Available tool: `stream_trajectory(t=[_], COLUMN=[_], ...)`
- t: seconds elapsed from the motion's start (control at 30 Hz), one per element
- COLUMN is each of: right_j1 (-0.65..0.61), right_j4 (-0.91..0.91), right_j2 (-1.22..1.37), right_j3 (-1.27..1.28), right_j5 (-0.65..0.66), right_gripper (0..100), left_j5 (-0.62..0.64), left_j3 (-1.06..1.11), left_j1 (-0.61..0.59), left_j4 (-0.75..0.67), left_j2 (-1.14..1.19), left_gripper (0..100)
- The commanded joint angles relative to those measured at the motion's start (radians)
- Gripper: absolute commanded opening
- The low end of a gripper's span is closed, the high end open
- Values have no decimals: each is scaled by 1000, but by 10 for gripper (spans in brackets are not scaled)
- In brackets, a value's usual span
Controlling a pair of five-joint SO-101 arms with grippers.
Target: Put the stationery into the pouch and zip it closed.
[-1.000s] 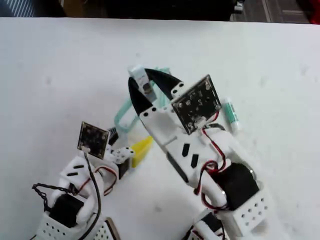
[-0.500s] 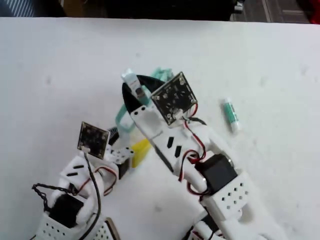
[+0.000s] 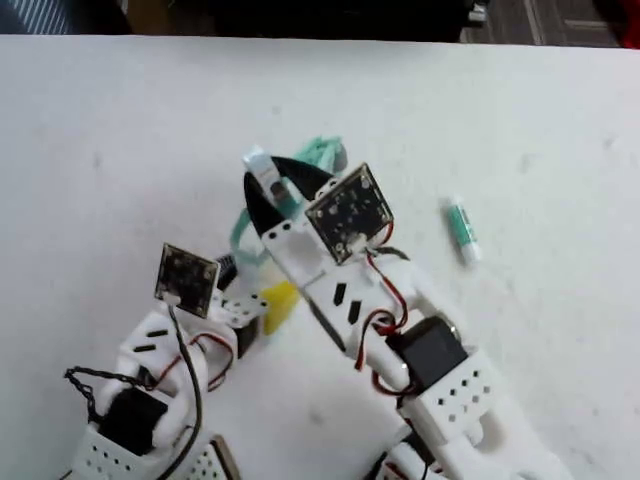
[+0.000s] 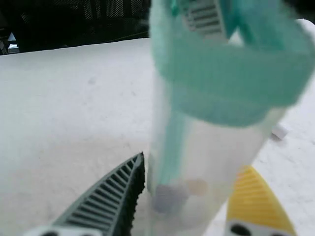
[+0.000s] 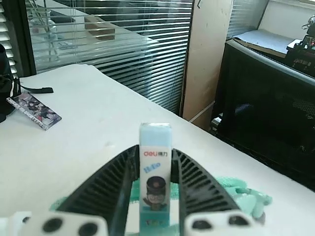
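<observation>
In the high view, the right gripper (image 3: 272, 185) is clamping a white and blue eraser (image 3: 262, 168) between its black fingers, above the pouch (image 3: 322, 152). The arm is covering most of the pouch, so only bunched teal fabric and a teal strip are showing on either side of it. The left gripper (image 3: 258, 278) is sitting near that strip; its yellow finger is visible, while its grip is hard to make out here. A green and white tube (image 3: 462, 230) is lying on the table (image 3: 120, 120), well apart from both arms.

In the left wrist view, the pouch (image 4: 206, 147) is standing blurred and very close, its clear body and teal band cut off at the picture's edge. The left gripper (image 4: 193, 167) is pinching the pouch, with the grey finger and the yellow finger pressing on opposite sides. Small pale shapes inside the pouch are too blurred to identify.

In the right wrist view, the right gripper (image 5: 155, 152) is squeezing the eraser (image 5: 155, 172) upright. Teal pouch fabric (image 5: 241, 194) is peeking out beyond the fingers, mostly hidden. A printed card (image 5: 34, 112) is lying farther off on the table (image 5: 74, 137).
</observation>
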Motion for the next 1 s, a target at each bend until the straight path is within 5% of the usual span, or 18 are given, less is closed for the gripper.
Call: stream_trajectory(t=[0.0, 0.53, 0.73, 0.97], right_j1=[-7, -21, -22, -16], right_j4=[4, 47, 180, 229], right_j2=[15, -76, -85, -90], right_j3=[20, 9, 3, -64], right_j5=[-3, -3, -3, -3], right_gripper=[16, 23, 248, 225], left_j5=[2, 2, 2, 2], left_j3=[-14, -12, -12, -9], left_j1=[13, 10, 12, 12], left_j4=[-20, -20, -20, -20], left_j2=[-10, -10, -10, -10], left_gripper=[278, 278, 278, 278])
